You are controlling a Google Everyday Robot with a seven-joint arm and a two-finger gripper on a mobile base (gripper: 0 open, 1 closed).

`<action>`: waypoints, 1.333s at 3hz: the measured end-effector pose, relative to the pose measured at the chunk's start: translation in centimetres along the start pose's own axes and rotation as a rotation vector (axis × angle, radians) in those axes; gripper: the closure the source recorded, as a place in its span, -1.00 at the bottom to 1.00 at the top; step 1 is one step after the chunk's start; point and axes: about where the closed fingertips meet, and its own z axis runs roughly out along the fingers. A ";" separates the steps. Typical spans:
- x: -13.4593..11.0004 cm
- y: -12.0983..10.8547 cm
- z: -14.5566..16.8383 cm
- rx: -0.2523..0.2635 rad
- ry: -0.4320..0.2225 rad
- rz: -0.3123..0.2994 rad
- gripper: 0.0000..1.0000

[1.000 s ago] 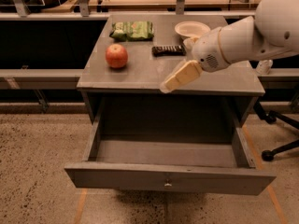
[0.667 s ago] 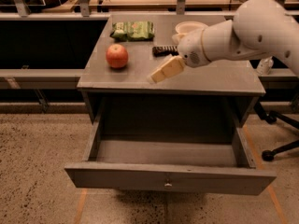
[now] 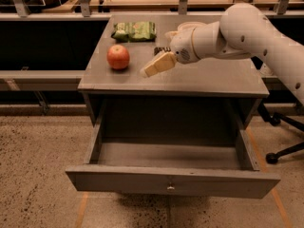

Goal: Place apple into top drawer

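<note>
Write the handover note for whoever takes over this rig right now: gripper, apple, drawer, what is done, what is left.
Gripper: hovers low over the cabinet top, just right of the apple and apart from it, carrying nothing.
Apple: sits upright on the left part of the cabinet top, in front of the green packet.
Top drawer: pulled fully out below the cabinet top; the apple is not in it.
Done: drawer open.
Left: close in on the apple, grasp it, lift it, carry it forward over the front edge and set it down in the drawer.
</note>
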 end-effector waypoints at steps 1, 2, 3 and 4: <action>-1.5 0.5 2.9 -0.012 -0.043 0.004 -1.00; -3.0 0.2 7.5 -0.021 -0.103 0.030 -1.00; -3.0 0.0 10.3 -0.026 -0.118 0.052 -1.00; -2.7 -0.7 12.8 -0.022 -0.119 0.080 -1.00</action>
